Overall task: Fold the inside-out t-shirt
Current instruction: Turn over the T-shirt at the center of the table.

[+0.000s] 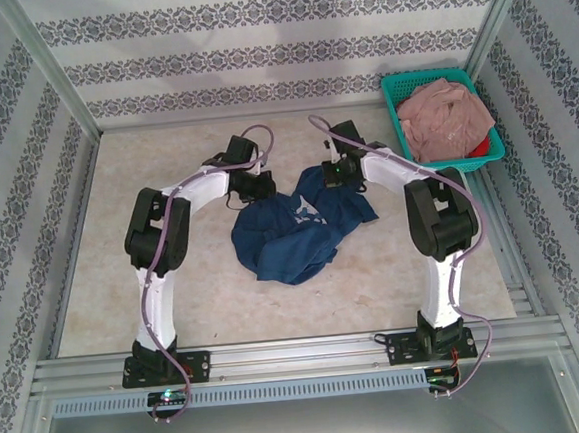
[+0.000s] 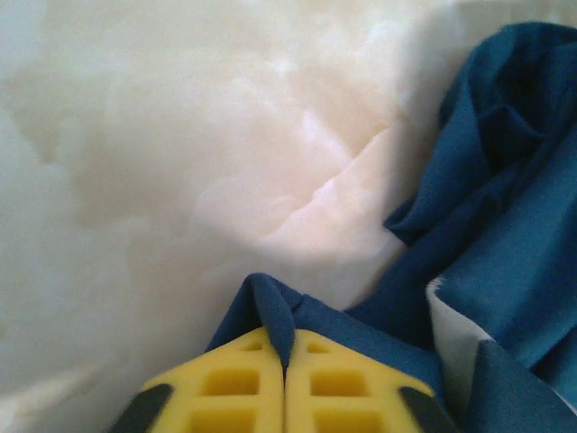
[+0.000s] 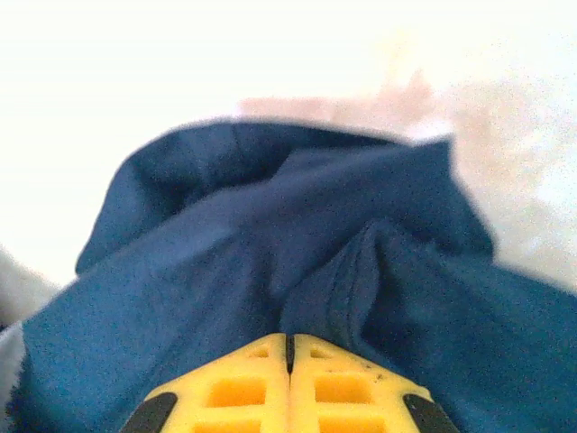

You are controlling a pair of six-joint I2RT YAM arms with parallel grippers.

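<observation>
**A:** So, where does the dark navy blue crumpled cloth t-shirt [image 1: 293, 238] sit?

**B:** Heaped at the middle of the pale stone-patterned table [image 1: 155, 287], with both arms bent over its far edge. The left gripper [image 1: 263, 185] is at the heap's ten o'clock and the right gripper [image 1: 332, 173] at its one o'clock.

**A:** Are they holding anything?

**B:** On the left wrist view, the yellow fingertips [image 2: 230, 383] are pressed together with a peak of blue cloth nipped between them. The right pair is closed just as tightly. A seamed ridge rises right at its tips and seems pinched, though the blur leaves some doubt.

**A:** How will it handle?

**B:** It's light and limp, with no stiffness. It will likely sag and drag from any pinch, and thin cloth can slip out of a shallow bite. I'd judge hems, shoulder seams or sleeve edges the best holds, since the fabric is doubled there.

**A:** Anything nearby?

**B:** A teal plastic basket [image 1: 393, 98] at the table's two o'clock corner, holding a dusty pink garment [image 1: 447, 114], well apart from the shirt.
</observation>
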